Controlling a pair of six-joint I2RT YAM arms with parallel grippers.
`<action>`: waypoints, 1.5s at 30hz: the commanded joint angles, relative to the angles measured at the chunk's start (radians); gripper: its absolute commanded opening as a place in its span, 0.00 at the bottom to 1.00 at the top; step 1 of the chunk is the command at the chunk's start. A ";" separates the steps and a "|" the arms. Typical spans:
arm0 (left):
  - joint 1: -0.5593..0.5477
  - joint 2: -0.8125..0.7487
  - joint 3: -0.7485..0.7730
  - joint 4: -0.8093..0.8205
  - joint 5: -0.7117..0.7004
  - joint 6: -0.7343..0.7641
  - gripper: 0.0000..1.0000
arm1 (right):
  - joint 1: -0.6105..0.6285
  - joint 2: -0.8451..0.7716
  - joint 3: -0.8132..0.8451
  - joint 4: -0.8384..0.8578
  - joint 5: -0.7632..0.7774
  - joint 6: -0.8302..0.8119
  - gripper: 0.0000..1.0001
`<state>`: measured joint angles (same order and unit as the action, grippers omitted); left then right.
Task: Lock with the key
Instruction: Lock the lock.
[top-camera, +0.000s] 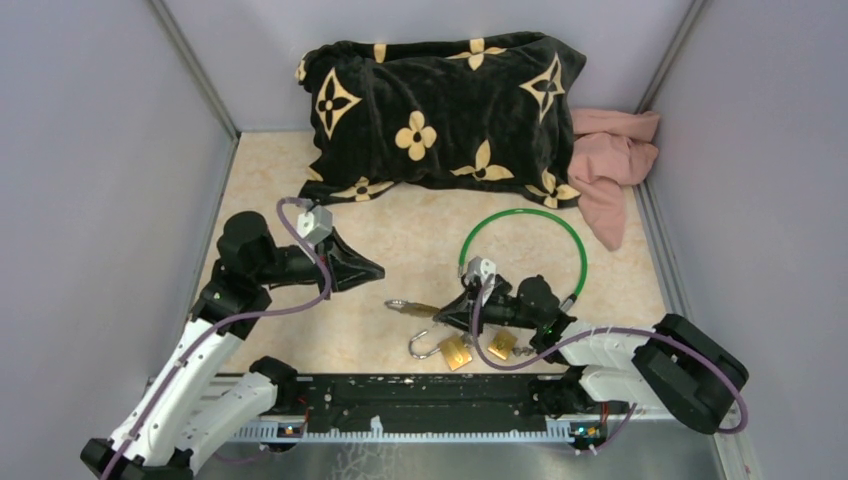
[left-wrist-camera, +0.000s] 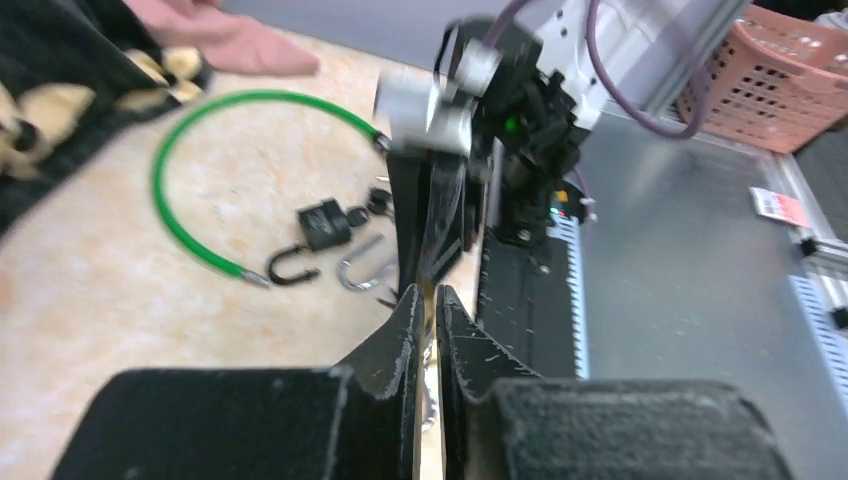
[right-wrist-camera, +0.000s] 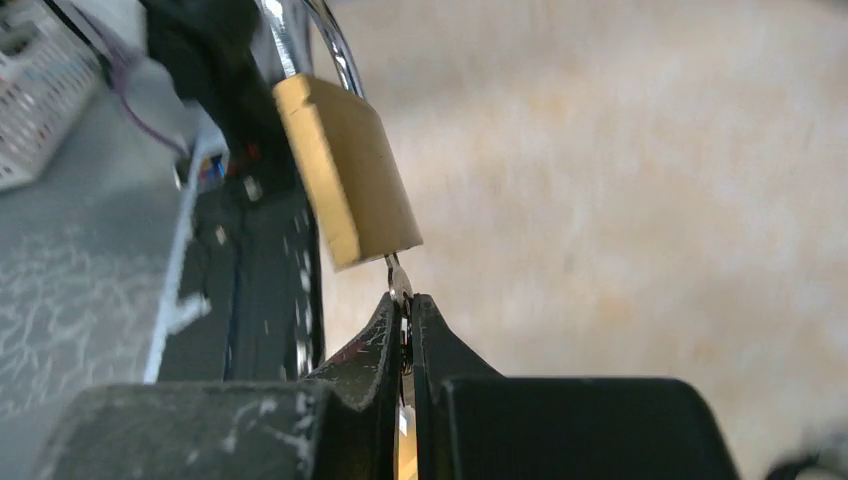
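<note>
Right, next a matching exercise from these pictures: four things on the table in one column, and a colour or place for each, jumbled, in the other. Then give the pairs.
Things
1. cushion
2. cloth
3. cable loop
4. padlock on the key pinched by the right gripper

Descriptions
A. green
B. brass
C. black with gold flowers
D. pink, in the back right corner

Pairs: 1-C, 2-D, 3-A, 4-B
</note>
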<state>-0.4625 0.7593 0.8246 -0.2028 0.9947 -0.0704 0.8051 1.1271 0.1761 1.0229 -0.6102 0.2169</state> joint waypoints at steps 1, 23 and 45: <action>0.018 -0.032 -0.006 0.006 -0.004 0.102 0.00 | -0.026 0.013 -0.022 -0.200 -0.014 0.002 0.00; -0.194 0.328 -0.309 -0.043 -0.261 0.927 0.76 | -0.024 0.110 0.181 -0.441 -0.001 -0.116 0.00; -0.236 0.467 -0.016 -0.522 -0.194 1.265 0.61 | -0.024 0.064 0.211 -0.569 -0.028 -0.270 0.00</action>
<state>-0.6983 1.2285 0.8013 -0.6132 0.7383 1.1595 0.7822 1.2148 0.3363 0.3939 -0.6010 -0.0219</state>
